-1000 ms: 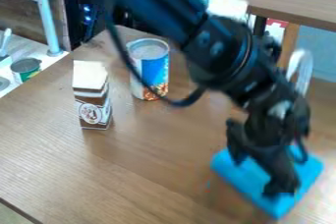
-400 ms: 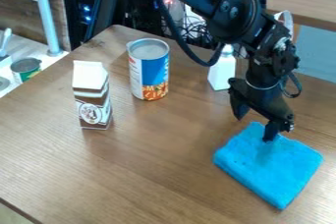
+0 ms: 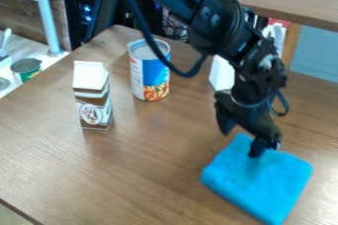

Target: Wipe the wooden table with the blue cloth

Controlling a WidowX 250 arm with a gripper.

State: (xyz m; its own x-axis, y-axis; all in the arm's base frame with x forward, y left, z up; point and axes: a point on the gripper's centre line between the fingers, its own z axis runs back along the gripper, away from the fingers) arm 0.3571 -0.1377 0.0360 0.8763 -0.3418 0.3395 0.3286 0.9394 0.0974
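Cloth [image 3: 257, 184] | shifted nearer carton [image 3: 92, 95] | fingers [image 3: 264, 138] likewise, spread apart

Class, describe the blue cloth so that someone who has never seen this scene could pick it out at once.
On the brown wooden table, look to the picture's lower right, by the black end effector. There lies a bright blue cloth. It lies flat, unlike the carton and the can, which stand upright.
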